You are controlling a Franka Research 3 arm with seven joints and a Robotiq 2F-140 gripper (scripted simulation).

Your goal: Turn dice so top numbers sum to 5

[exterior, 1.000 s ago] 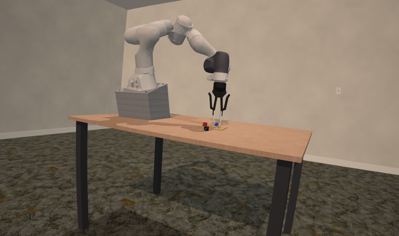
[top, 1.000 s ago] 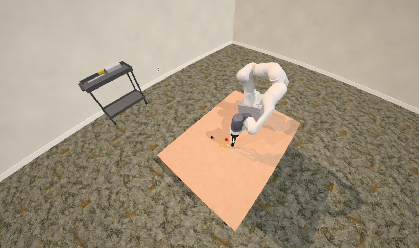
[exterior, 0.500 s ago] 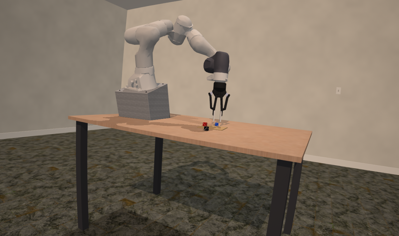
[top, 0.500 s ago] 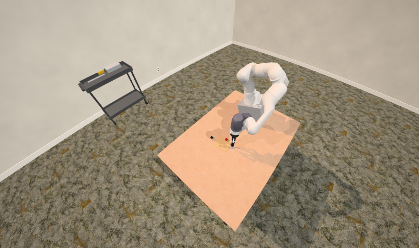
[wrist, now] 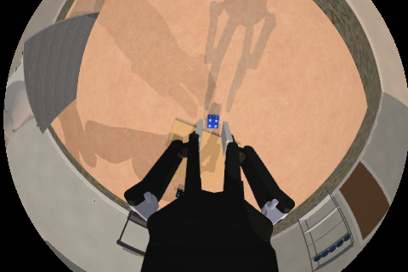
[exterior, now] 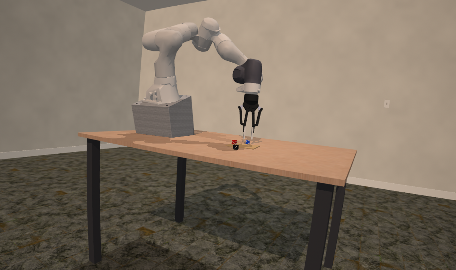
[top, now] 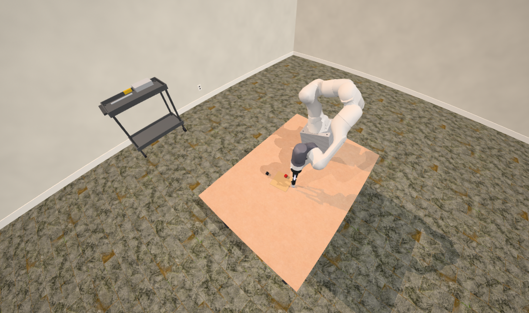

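Observation:
A small tan mat (top: 280, 182) lies on the table in front of the robot base; it also shows in the exterior view (exterior: 253, 146) and the wrist view (wrist: 195, 144). A blue die (wrist: 213, 121) with white pips sits at the mat's far edge, also seen from the side (exterior: 247, 141); I cannot tell if it is fully on the mat. My gripper (exterior: 247, 137) points straight down with its fingertips just above this die, a narrow gap between them, holding nothing. A red die (top: 285, 175) sits at the mat's edge. A black die (top: 266, 172) lies on the bare table, off the mat.
The grey robot base block (top: 316, 139) stands at the table's back. A dark cart (top: 142, 112) stands on the floor by the wall, far from the table.

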